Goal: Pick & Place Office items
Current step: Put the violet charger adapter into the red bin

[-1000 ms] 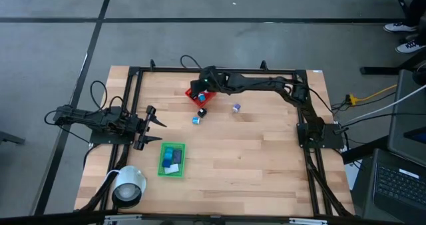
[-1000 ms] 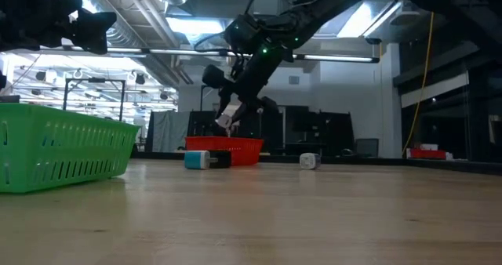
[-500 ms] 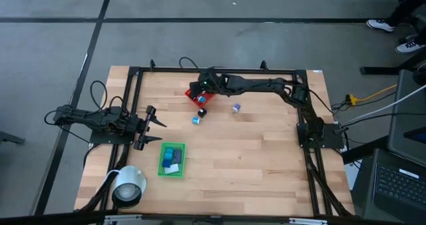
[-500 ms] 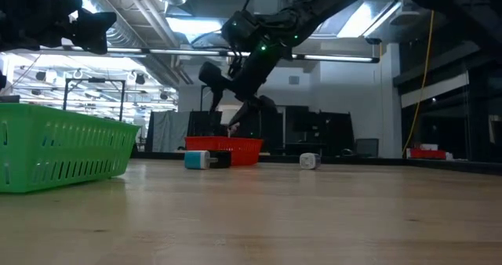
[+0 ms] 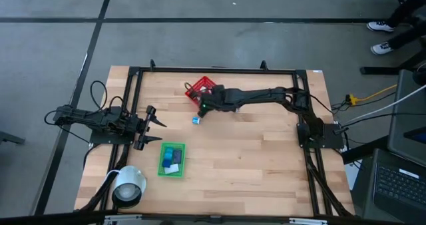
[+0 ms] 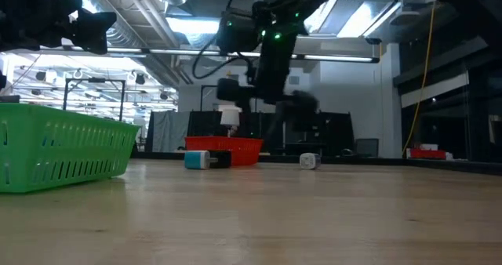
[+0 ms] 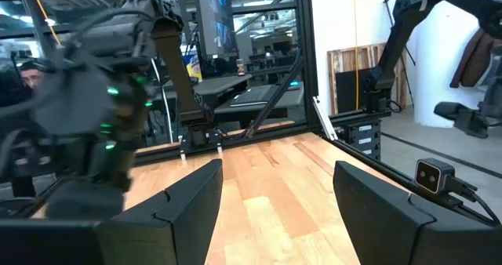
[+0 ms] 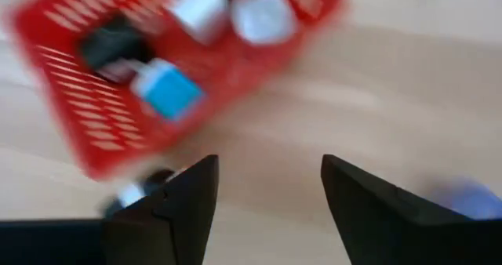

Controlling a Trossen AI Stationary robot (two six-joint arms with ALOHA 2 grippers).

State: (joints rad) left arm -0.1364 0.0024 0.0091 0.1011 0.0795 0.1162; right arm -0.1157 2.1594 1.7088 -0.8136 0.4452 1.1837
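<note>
Two arms: the right one stretches leftward, its empty gripper (image 5: 203, 107) spread, just near of the red basket (image 5: 198, 89) holding several items (image 8: 165, 90). Left gripper (image 5: 154, 130) waits wide at the left edge.

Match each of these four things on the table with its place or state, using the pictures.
Things:
1. red basket
2. green tray
3. left end effector
4. roll of tape

Places or states:
A. near left corner of the table
B. open, empty, at the left edge
C. far side, holding small pieces
D. just in front of the left end effector

Pairs: 1-C, 2-D, 3-B, 4-A
</note>
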